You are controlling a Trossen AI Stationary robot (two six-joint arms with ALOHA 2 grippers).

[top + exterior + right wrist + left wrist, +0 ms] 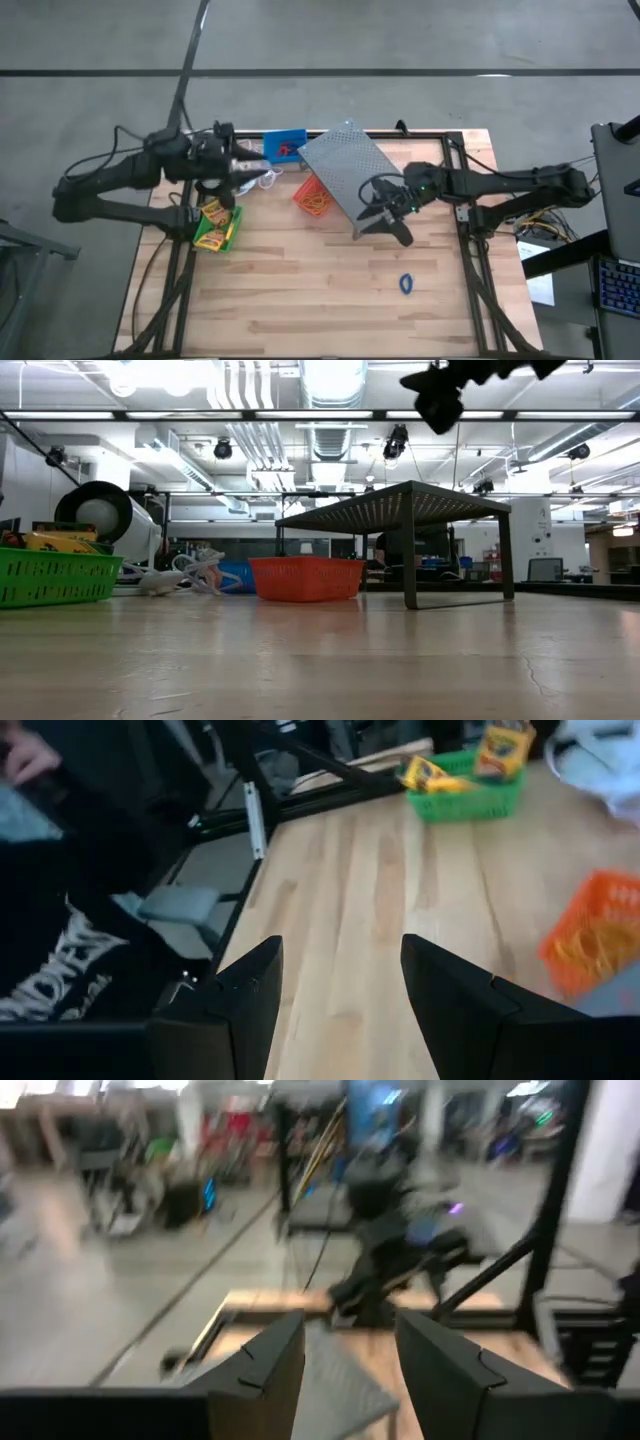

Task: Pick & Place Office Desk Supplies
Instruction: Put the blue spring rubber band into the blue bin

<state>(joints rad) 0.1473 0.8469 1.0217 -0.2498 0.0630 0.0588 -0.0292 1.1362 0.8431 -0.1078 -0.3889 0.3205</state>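
Beside the open, empty right fingers, the orange bin; left fingers open, above white cables.

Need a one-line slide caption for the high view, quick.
Both open claws, left and right, hover empty; crayon boxes sit in green bin.

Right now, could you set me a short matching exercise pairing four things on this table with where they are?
Things:
1. crayon boxes
2. blue band
3. orange bin
4. right gripper

Places:
A. alone on bare wood near the table's front right
B. in the green bin
C. over the grey rack's front edge, jaws open
D. beside the rack, on its left

Pairs: 1-B, 2-A, 3-D, 4-C
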